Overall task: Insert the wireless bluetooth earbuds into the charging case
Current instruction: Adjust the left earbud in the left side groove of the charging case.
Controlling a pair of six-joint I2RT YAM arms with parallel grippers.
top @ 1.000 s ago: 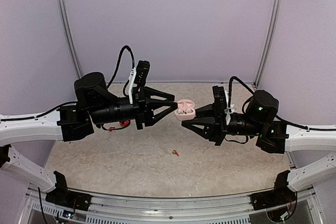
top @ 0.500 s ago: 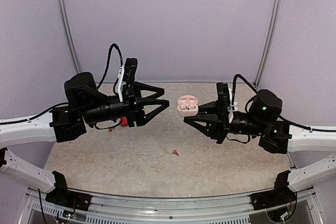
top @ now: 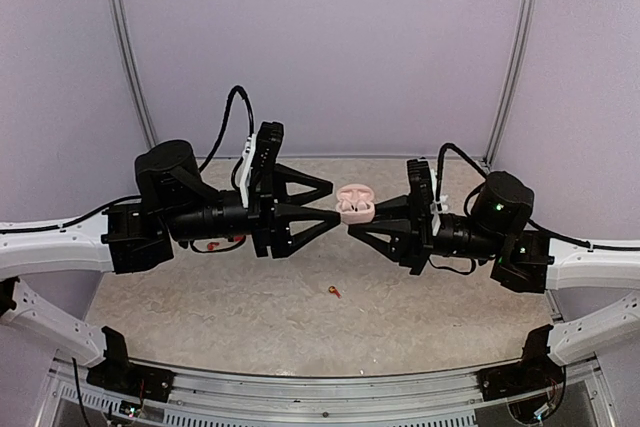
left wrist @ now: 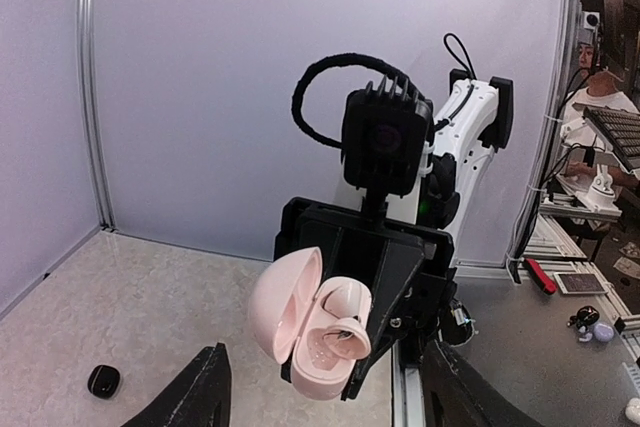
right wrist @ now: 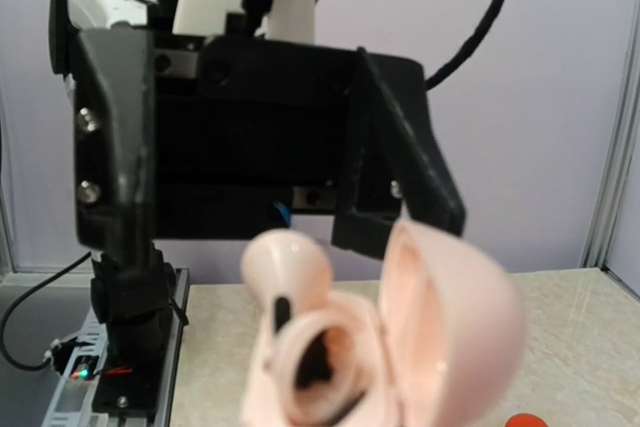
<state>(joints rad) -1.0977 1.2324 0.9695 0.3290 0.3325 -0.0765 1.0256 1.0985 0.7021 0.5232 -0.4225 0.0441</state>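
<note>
The right gripper is clamped on the open pink charging case and holds it in the air above the table, between the two arms. In the left wrist view the black fingers grip the lower half of the case from behind, with the lid swung open to the left. A pale pink earbud sits in the case (its rounded head stands up out of the well in the right wrist view).

The left gripper points at the case with its fingers spread wide and nothing between them. The case lies just past its tips; whether the lower tip touches it I cannot tell.

A red-orange earbud lies on the table below, well apart from both grippers. A small black case rests on the table too.
</note>
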